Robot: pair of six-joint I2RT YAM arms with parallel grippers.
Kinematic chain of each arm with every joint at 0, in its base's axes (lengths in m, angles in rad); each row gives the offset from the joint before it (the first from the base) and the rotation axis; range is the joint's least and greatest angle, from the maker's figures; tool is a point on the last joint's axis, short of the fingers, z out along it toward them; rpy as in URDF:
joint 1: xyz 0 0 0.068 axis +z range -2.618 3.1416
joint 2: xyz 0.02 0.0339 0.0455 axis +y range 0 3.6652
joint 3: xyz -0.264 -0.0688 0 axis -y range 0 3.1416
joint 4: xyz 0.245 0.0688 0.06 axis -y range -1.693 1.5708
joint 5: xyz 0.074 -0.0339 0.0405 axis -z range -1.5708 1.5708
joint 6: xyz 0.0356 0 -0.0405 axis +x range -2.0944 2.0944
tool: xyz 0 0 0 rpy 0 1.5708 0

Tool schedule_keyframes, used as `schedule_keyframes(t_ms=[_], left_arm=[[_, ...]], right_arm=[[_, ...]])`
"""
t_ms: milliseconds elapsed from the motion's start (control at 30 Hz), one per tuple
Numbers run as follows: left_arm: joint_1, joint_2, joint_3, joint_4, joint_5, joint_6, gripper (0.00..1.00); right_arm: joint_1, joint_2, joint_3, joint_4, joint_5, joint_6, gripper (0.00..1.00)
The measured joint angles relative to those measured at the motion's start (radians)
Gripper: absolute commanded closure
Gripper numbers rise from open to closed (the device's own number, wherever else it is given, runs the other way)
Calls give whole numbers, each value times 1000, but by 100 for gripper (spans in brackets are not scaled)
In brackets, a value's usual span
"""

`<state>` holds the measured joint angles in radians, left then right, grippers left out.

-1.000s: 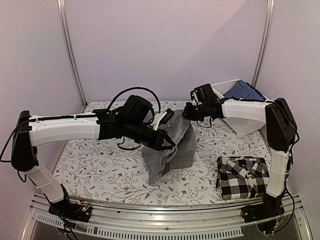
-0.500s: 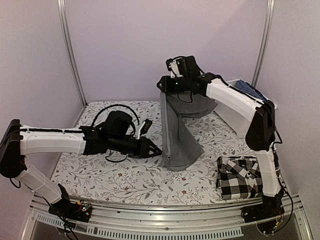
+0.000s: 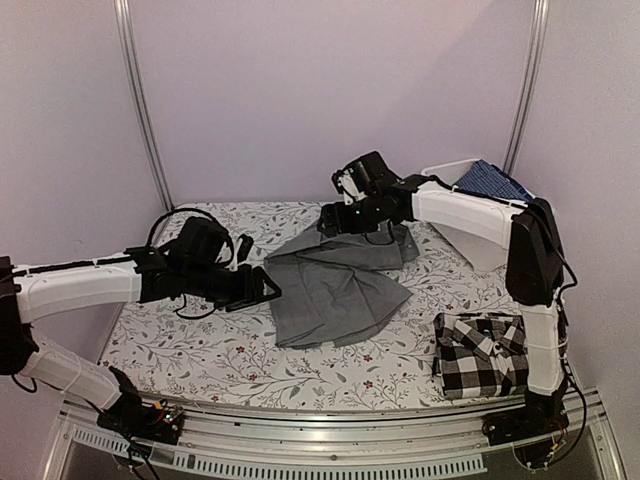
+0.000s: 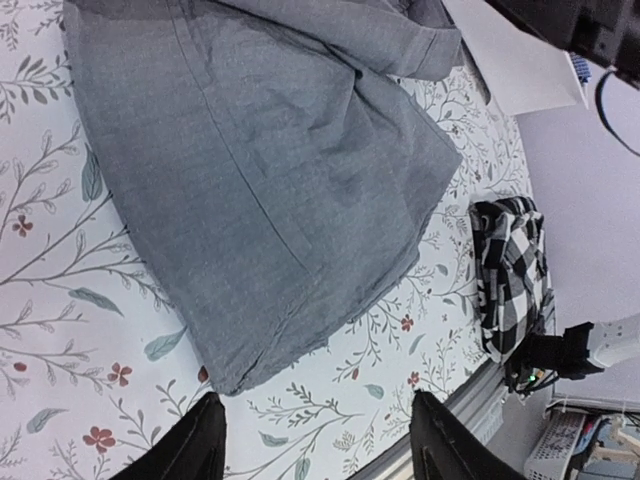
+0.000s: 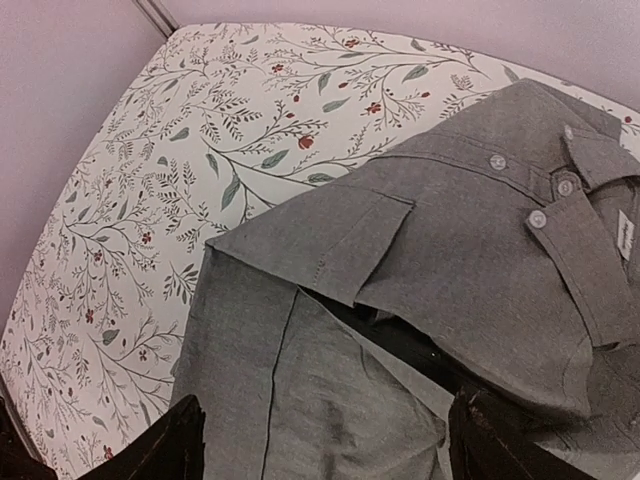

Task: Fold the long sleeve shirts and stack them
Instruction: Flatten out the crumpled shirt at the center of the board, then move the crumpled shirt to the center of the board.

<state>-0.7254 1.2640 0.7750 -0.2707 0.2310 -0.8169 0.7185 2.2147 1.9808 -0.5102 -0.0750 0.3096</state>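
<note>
- On the floral table (image 3: 180, 345), the grey shirt (image 3: 335, 285) now lies spread and rumpled; half a second ago the right gripper (image 3: 335, 216) held it aloft.
- Right gripper and left gripper (image 3: 266, 290) have both let go and gape wide, empty.
- Folding likely restarts; the checked shirt (image 3: 485, 355) waits folded, front right.
- Collar tag (image 5: 624, 236): print too small to read.

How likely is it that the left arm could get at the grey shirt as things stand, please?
Probably yes: the left gripper hangs open just beside the grey shirt, which lies spread on the table, and nothing stands between them.
</note>
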Motion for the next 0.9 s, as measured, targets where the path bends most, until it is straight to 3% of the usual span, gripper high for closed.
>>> schedule_keyframes(t_ms=[267,500,767,900], left_arm=[[7,324,279,1,22,137,40],[-33,591,458,4,13,206,46],[-47,792,589,1,-12,261,54],[-47,832,592,-8,-17,274,57]], right_arm=[[-28,-344,-526,122,90,36,24],[-40,-431,-842,168,145,101,28],[-40,-448,-940,213,242,133,31],[-51,-431,-940,249,264,138,42]])
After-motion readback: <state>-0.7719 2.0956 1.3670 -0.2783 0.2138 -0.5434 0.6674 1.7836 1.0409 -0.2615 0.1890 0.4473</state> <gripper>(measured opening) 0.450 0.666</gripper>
